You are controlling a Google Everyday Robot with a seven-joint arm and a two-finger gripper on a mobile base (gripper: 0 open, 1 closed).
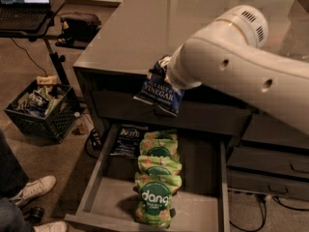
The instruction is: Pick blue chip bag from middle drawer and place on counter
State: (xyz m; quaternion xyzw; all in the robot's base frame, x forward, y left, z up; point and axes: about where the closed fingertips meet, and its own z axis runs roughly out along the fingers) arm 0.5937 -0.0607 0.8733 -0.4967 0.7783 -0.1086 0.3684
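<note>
On my feed the white arm reaches in from the right, and its tool (pixel 163 67) sits at the front edge of the glossy grey surface (pixel 140 28). Most of the tool is hidden behind the wrist. It is clamped on the top of the blue chip bag (pixel 159 92), which hangs free below it. The bag is tilted, and I can read "VINEGAR" in white on it. It hangs in front of the dark cabinet face, above the back of the open middle drawer (pixel 195 209), touching neither the drawer nor the top of the surface.

Inside the drawer, a second navy Kettle bag (pixel 128 140) lies at the back left. A row of green dang bags (pixel 157 197) runs down the middle towards the front. On the floor to the left I see a black crate (pixel 41 112) full of packets and a white shoe (pixel 32 189) near the lower edge.
</note>
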